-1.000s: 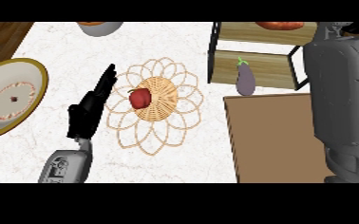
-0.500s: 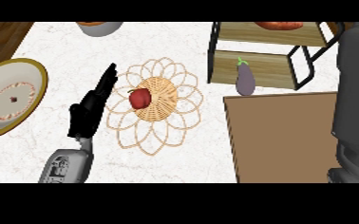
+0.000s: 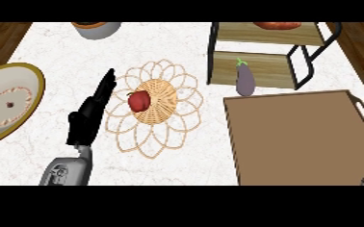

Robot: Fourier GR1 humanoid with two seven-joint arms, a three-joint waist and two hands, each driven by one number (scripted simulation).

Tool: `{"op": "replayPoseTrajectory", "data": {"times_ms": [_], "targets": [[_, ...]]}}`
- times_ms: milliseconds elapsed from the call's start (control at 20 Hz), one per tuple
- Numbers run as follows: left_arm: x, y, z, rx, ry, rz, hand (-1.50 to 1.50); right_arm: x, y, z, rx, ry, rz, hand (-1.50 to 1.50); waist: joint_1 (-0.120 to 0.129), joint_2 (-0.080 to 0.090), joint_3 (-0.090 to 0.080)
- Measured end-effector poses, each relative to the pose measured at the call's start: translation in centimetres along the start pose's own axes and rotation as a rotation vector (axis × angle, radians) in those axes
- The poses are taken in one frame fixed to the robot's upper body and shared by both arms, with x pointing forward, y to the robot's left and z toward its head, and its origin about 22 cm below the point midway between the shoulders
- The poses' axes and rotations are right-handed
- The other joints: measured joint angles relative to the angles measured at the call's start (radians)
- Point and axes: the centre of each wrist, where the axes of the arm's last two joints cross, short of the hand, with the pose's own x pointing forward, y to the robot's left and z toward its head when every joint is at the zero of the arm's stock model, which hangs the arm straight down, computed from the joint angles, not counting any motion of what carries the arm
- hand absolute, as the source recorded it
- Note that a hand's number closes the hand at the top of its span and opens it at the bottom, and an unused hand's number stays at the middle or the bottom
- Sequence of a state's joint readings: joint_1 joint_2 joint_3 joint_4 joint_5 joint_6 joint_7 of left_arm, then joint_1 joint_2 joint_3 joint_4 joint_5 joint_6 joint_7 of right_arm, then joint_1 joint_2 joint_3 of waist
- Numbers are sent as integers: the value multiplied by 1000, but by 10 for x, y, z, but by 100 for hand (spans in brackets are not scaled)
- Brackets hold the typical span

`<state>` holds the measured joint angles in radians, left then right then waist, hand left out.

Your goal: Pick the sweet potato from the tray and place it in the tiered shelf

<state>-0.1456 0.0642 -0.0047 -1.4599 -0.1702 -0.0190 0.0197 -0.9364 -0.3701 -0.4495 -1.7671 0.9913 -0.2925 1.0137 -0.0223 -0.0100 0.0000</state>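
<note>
Tray (image 3: 298, 144) (bare) below shelf (image 3: 266, 53)

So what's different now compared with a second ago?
The robot's right arm, which filled the right edge a second ago, has pulled back out of view, uncovering the brown tray, which shows nothing on it. An orange item, probably the sweet potato, lies on the tiered shelf's top level. The left hand, the eggplant and the red vegetable on the woven mat stayed put.
</note>
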Motion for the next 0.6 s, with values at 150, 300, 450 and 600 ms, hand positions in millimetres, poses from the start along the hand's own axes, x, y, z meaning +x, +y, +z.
{"op": "replayPoseTrajectory", "data": {"times_ms": [150,300,450,600], "targets": [[-2,2,2,14,12,-1,0,-8,-34,-14,6,43,46,-150,-14,-4,0],[-1,4,1,24,14,2,0,-21,-69,-19,30,62,81,-150,-28,-6,1],[-2,10,1,27,18,-1,0,-30,-105,-23,48,54,136,-150,-33,-6,1],[1,12,2,32,21,1,0,-36,-140,-24,74,54,135,-150,-38,-9,1]]}}
